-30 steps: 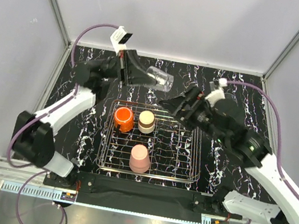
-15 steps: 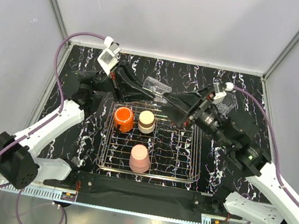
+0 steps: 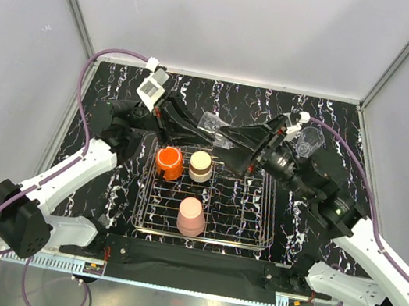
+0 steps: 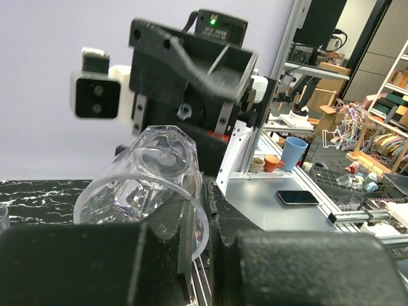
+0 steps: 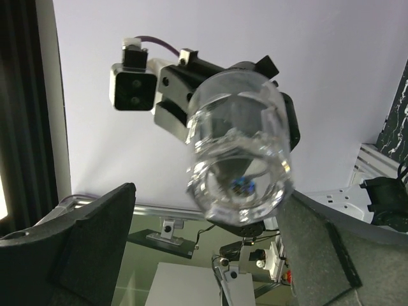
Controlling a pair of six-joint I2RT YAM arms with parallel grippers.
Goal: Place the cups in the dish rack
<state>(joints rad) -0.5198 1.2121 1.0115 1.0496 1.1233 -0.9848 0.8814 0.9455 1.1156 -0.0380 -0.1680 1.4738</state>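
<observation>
Clear faceted glass tumbler aloft toward the bench's far edge
Left gripper jaws pinch its smooth rim; right gripper jaws gape wide facing its base

Frame centre: dish rack, silver wire; orange cup; cream cup, brown band; pale pink tumbler. Above: glass, clear. The table: black, white veining.
</observation>
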